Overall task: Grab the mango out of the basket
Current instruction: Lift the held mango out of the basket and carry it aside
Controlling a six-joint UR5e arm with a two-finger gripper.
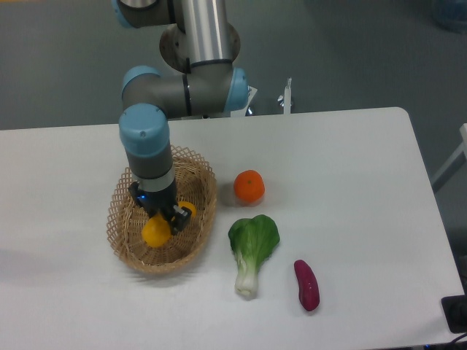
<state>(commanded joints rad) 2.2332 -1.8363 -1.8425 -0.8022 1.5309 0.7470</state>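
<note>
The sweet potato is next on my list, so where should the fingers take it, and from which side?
Grip the sweet potato across its narrow middle, coming straight down from above. It lies flat and alone on the table, long axis roughly toward the camera, so the fingers should close left-right.

The basket (pixel 125 240) sits on the left part of the table (pixel 350 168). The gripper (pixel 166 219) reaches down over the basket, closed around the mango (pixel 155 231) (whether the fruit touches the basket floor cannot be told). Right of the basket, apart from it, lies the orange (pixel 249 187). In front of the orange lies the bok choy (pixel 252 248), its stalk end pointing toward the table's front edge. Right of the bok choy and a little nearer the front lies the sweet potato (pixel 306 284).
</note>
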